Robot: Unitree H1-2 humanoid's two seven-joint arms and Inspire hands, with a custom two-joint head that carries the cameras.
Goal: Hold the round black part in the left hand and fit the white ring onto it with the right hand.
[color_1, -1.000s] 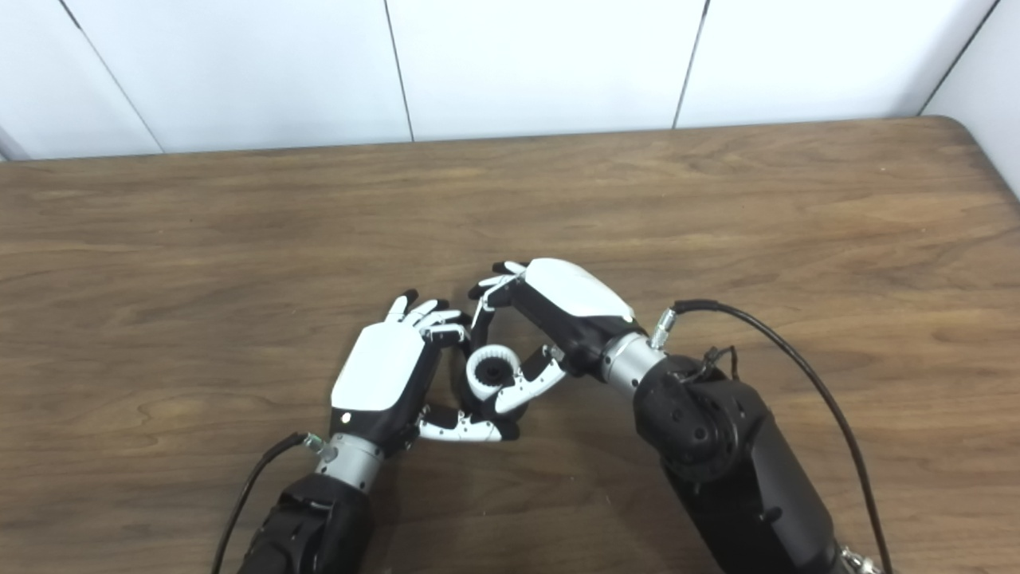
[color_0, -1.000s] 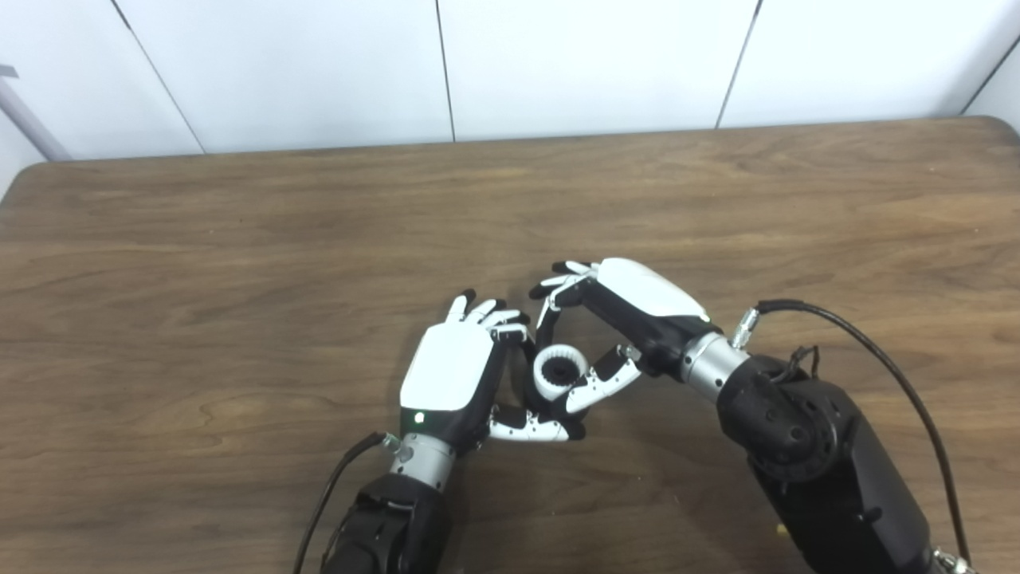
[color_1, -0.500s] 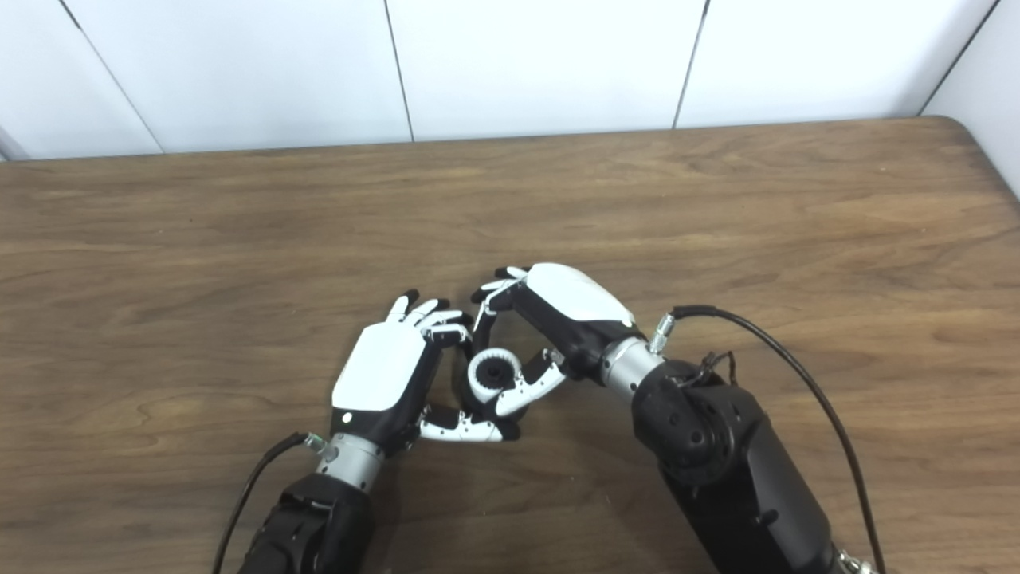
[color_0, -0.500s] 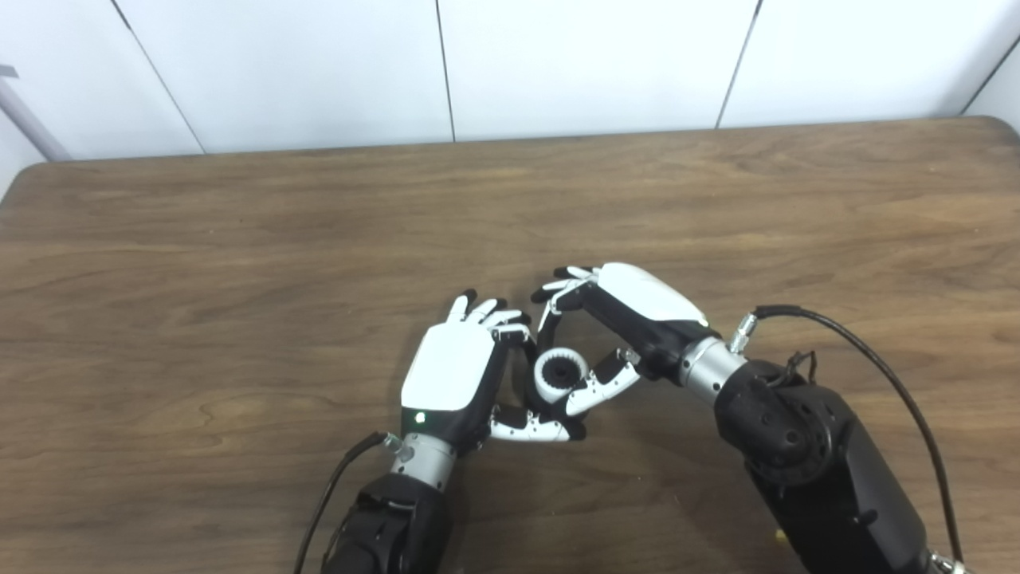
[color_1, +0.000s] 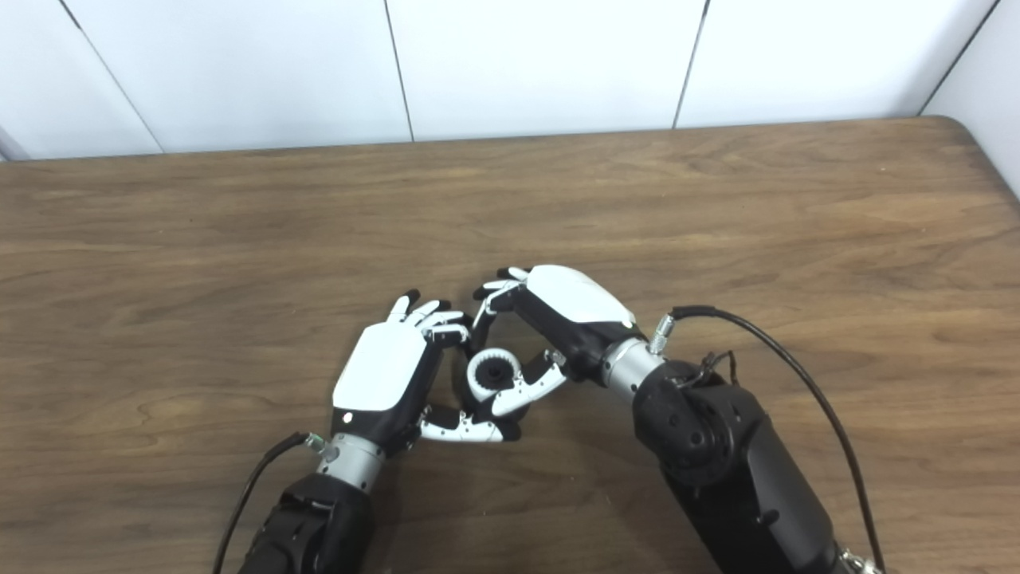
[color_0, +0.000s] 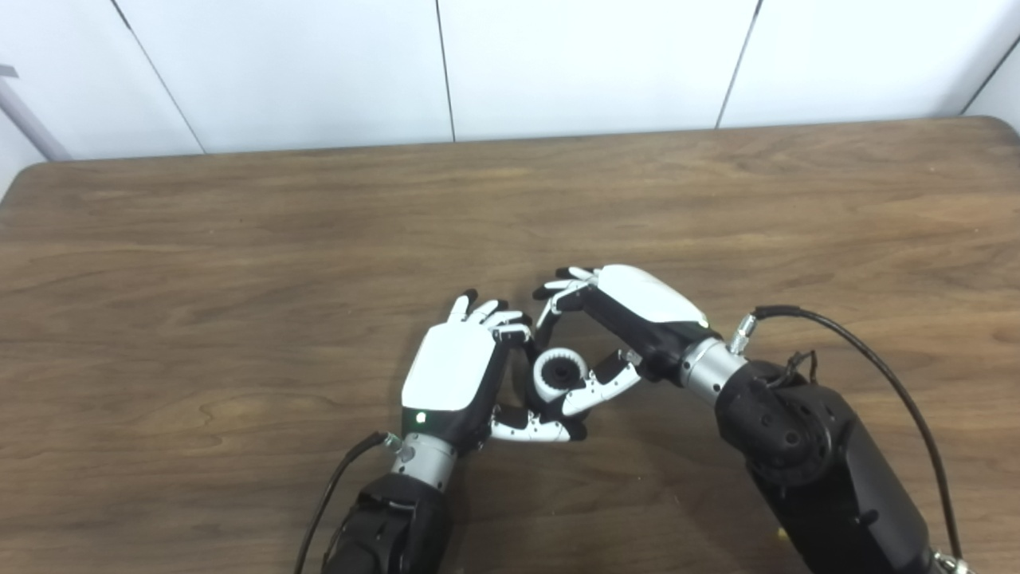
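The white ring (color_0: 545,376) sits around the round black part (color_0: 563,371), whose dark toothed hub shows inside the ring. Both are near the table's front middle, between my two hands. My left hand (color_0: 456,368) cups them from the left, fingers curled behind and thumb (color_0: 530,431) stretched underneath; some of the black part is hidden by it. My right hand (color_0: 633,312) comes in from the right, its fingers arching over the ring and its thumb (color_0: 599,388) pressed against the ring's right side. The same pair shows in the right eye view as the ring (color_1: 478,377).
The brown wooden table (color_0: 239,239) runs wide on both sides and behind the hands, up to a white panelled wall. A black cable (color_0: 868,351) loops off my right forearm, and another cable (color_0: 331,486) trails from my left wrist.
My right hand has sunk slightly toward the ring and the left hand. The left hand, ring and black part have stayed in place.
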